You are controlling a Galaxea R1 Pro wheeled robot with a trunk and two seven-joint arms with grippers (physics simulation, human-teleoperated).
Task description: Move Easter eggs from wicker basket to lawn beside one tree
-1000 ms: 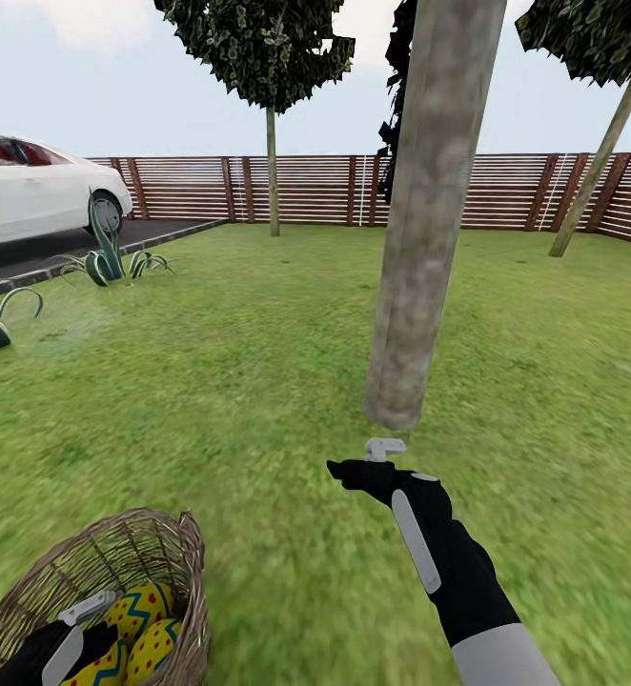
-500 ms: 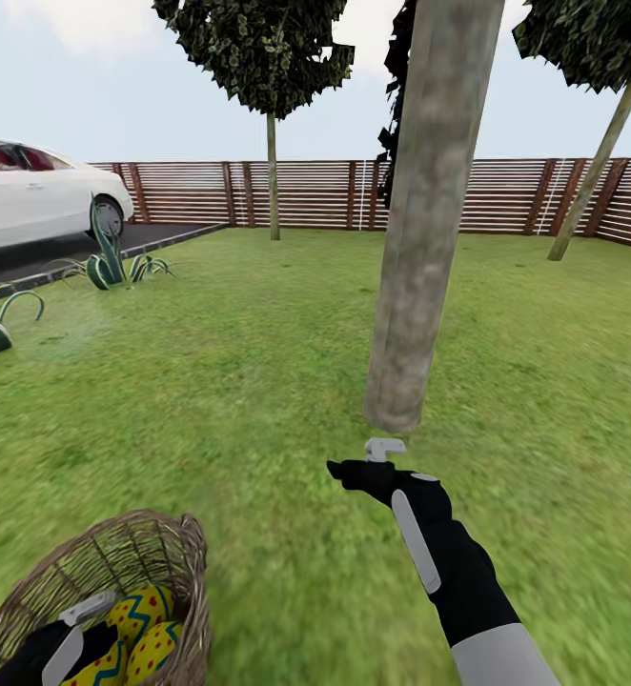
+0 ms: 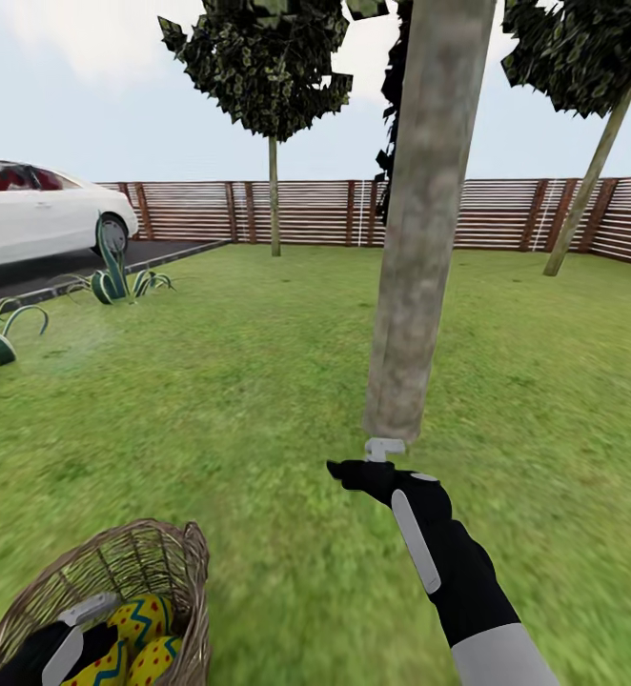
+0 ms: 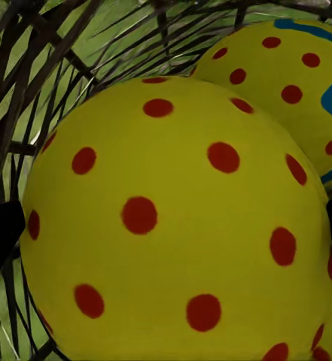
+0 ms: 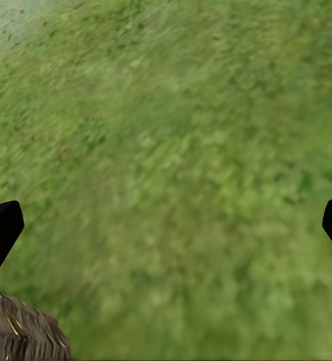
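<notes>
left gripper (image 3: 72, 624): down inside the wicker basket (image 3: 144, 553) at the lower left of the head view. In the left wrist view its dark fingertips (image 4: 0, 233) sit at either side of a big yellow red-dotted egg (image 4: 173, 226), spread about as wide as the egg. Cannot tell whether they touch it or pinch it.
right gripper (image 3: 384, 446): arm stretched forward over the grass, tip just short of the foot of the tree trunk. In the right wrist view both fingertips (image 5: 0, 229) are far apart with only grass between them, so spread and carrying nothing.
eggs: three show in the head view, lying in the basket beside the left gripper; one has a blue-green zigzag (image 3: 149, 610), the others sit lower (image 3: 158, 657). The left wrist view shows a second egg (image 4: 301, 83) with a blue band, touching the near one from behind.
wicker basket: brown open weave, standing on the lawn (image 3: 258, 381), lower left corner of the head view, well apart from the trunk. A corner of its weave also shows in the right wrist view (image 5: 19, 335).
tree (image 3: 420, 238): thick mottled grey-brown trunk, centre of the head view, base on the grass just beyond the right gripper.
lawn near trunk: bare grass.
background: brown slat fence (image 3: 306, 210) across the back, thin-trunked tree (image 3: 274, 191) in front of it, leaning tree (image 3: 582, 191) at right.
left edge: white car (image 3: 39, 214) on dark asphalt, spiky plants (image 3: 115, 272) along the lawn border.
</notes>
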